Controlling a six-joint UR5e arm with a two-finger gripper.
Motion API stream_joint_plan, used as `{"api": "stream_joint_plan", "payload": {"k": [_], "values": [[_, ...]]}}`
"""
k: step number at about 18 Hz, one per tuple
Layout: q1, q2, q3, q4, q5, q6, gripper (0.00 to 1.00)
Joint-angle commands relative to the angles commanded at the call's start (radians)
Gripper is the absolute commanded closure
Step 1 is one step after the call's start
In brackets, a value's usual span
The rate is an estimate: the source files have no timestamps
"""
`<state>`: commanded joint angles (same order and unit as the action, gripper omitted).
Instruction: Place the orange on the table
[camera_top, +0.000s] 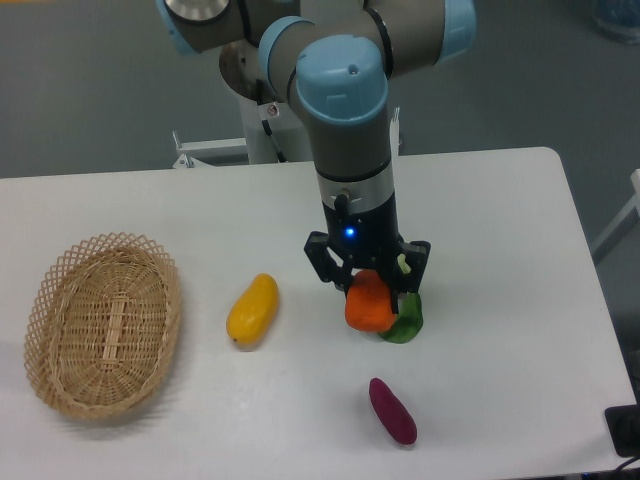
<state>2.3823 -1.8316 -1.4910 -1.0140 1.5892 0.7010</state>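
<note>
Your tool (371, 290) is pinching the small, round, smooth reddish-orange orange (369, 304) between its fingers, well above the white flat bench (500, 250), so you are probably handling something light, firm and slippery, best gripped across its widest middle.

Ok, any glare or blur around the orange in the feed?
Fixed camera: even lighting and no glare on the table; the orange is sharp in the pincer; soft shadow beneath; a green item sits partly hidden behind it.
</note>
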Motion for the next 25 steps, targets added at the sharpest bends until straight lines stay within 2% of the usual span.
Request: {"api": "stream_joint_plan", "payload": {"k": [11, 16, 21, 23, 25], "values": [[0.005, -0.005, -0.006, 0.020, 0.005, 0.000, 0.45], [0.008, -0.040, -0.012, 0.041, 0.017, -0.002, 0.45], [0.055, -0.078, -0.048, 0.052, 0.098, -0.012, 0.45], [0.089, -0.089, -0.084, 0.058, 0.118, -0.011, 0.45], [0.121, -0.089, -0.130, 0.089, 0.121, 0.006, 0.45]]}}
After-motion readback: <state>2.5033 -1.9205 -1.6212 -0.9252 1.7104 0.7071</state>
